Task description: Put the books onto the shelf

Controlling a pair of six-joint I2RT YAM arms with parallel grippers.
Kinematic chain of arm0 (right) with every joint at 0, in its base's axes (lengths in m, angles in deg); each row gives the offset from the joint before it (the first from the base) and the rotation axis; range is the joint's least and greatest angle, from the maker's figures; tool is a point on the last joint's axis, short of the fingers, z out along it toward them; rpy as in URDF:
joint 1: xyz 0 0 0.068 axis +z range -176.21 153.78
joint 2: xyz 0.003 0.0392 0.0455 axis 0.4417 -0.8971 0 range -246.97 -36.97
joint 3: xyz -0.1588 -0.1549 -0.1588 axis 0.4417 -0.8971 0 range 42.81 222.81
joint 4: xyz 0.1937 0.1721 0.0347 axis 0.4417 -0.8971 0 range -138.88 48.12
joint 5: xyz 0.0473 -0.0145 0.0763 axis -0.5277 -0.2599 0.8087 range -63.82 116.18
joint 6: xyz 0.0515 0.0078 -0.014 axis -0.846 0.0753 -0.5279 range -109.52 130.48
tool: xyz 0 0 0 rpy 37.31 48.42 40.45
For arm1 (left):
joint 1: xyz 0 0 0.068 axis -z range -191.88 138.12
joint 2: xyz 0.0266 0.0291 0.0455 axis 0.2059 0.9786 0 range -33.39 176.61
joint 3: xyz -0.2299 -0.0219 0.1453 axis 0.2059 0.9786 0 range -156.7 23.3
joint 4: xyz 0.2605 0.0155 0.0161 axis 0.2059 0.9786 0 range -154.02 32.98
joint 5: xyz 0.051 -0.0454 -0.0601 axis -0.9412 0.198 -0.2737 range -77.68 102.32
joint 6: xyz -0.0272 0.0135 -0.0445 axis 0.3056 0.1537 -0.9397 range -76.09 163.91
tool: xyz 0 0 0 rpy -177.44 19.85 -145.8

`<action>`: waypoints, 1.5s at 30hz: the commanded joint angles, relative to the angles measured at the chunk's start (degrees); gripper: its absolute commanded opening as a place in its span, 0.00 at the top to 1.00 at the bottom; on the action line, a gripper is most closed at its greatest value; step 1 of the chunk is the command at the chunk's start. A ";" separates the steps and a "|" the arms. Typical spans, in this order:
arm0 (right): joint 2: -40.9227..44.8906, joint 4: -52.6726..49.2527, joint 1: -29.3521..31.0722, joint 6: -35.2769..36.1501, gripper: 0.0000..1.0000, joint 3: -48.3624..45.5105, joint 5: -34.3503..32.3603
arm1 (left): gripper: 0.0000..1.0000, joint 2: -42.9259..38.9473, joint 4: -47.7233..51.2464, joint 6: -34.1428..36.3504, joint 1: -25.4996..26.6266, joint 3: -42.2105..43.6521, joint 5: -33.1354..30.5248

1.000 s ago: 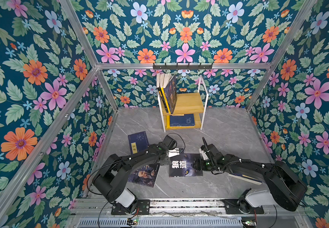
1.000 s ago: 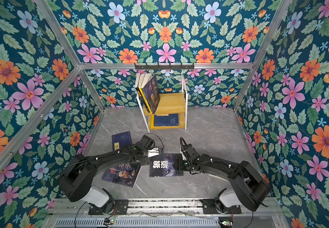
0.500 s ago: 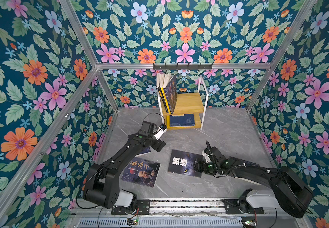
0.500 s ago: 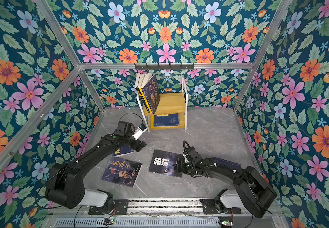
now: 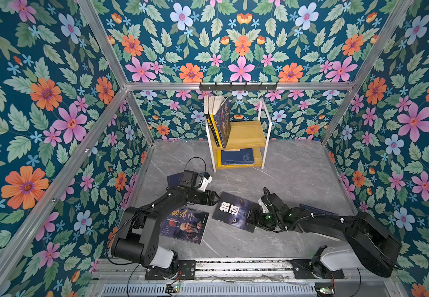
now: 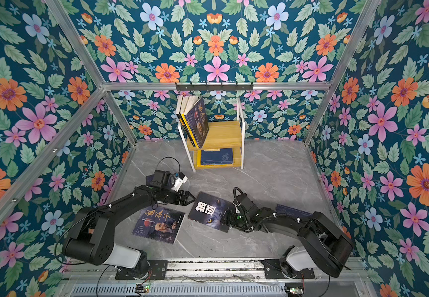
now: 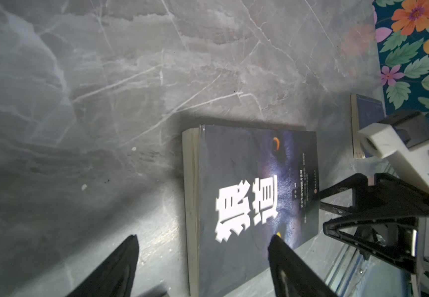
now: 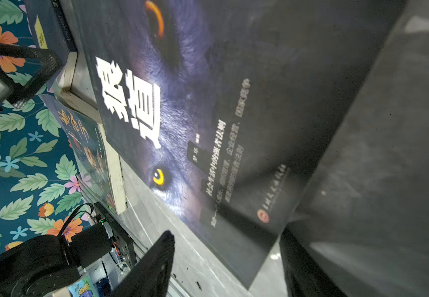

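Left wrist view is showing the left end effector (image 7: 203, 237) hanging low over the grey marble-patterned table (image 7: 105, 77). Its fingers are spread wide, and one corner of the black paperback with wolf eyes and a white Chinese title (image 7: 247, 180) is sitting between them, not pinched. That book is lying flat, cover up, around the middle of the table.

At the book's opposite edge the right end effector (image 8: 226, 234) is spread too, with a corner of the book poking in between its fingers. Can't tell if a finger is actually touching the cover.

In both top views the small two-tier shelf with light wooden boards and a thin white metal frame (image 5: 247, 133) is standing at the back wall, well apart from the wolf book. A few upright paperbacks (image 5: 220, 120) are leaning on the left of its top board, and a navy book (image 5: 237, 156) is lying flat on the lower one. A dark paperback with an old man's portrait (image 5: 185, 226) is lying on the table just beside the wolf book, next to the left arm.
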 commanded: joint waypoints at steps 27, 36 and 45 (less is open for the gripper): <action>-5.51 -7.78 -3.83 5.94 0.35 8.66 -0.07 | 0.48 7.21 -6.60 -10.94 2.77 -3.31 10.49; -7.09 -6.97 -4.40 6.33 0.36 9.79 1.38 | 0.65 5.28 -6.90 -12.43 2.66 -3.85 13.03; -7.46 -5.36 -4.48 6.00 0.37 8.93 1.55 | 0.68 5.78 -8.09 -12.11 2.14 -2.38 11.69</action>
